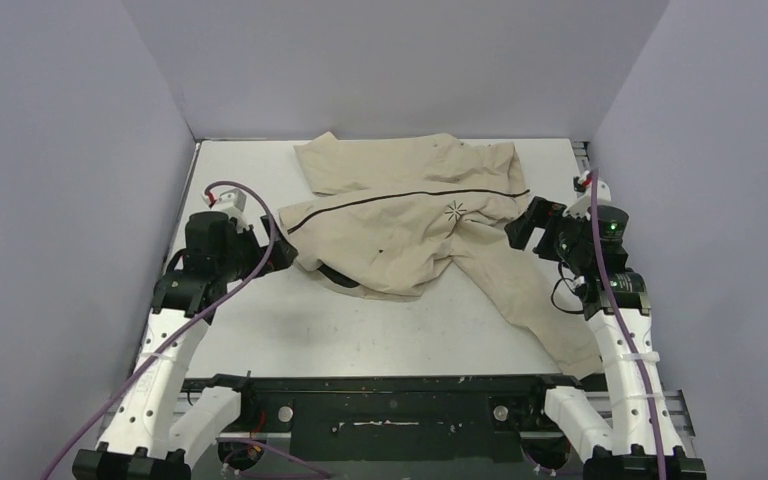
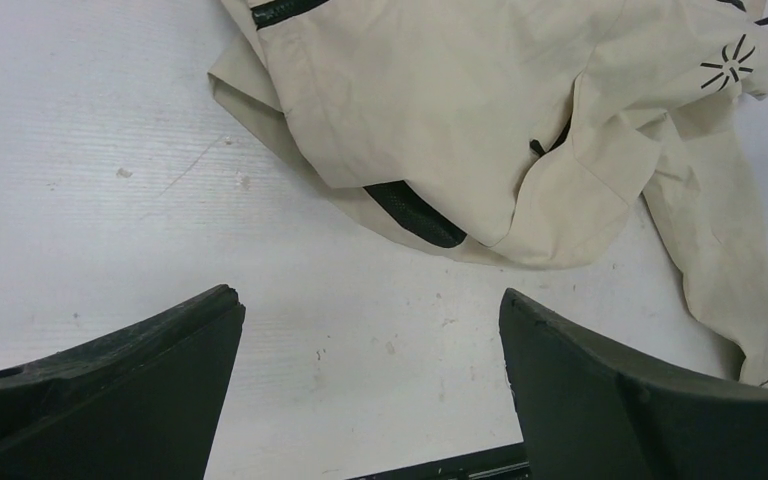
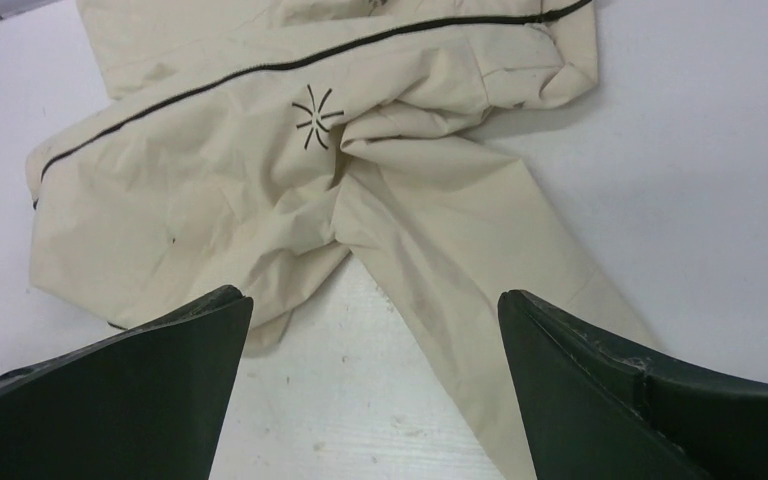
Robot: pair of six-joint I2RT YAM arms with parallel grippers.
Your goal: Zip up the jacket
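Scuffed white table top (image 1: 360, 330), boxed on three sides by plain pale grey-lilac walls (image 1: 390, 60). Spread across far half of surface: large beige cloth jacket with long sleeves (image 1: 400, 215), laid sideways, creased and bunched toward the middle. Thin black front zipper (image 1: 410, 197) showing as one dark line from left end of garment to right end; whether closed along its full length, not determinable. Small dark starburst logo (image 3: 316, 117) just below that line, beside a knot of folds. One sleeve (image 1: 535, 300) trailing from the body toward near right edge of table, ending close to right arm. Strip of black lining (image 2: 415, 215) exposed under folded near edge of garment, seen from left wrist. Left gripper (image 2: 368, 300): jaws spread wide, nothing between them, over bare table just beside near-left edge of garment, clear of cloth. Right gripper (image 3: 375, 297): jaws likewise spread wide, nothing pinched, at right end of garment, over the point where trailing sleeve leaves the body; no contact with cloth seen.
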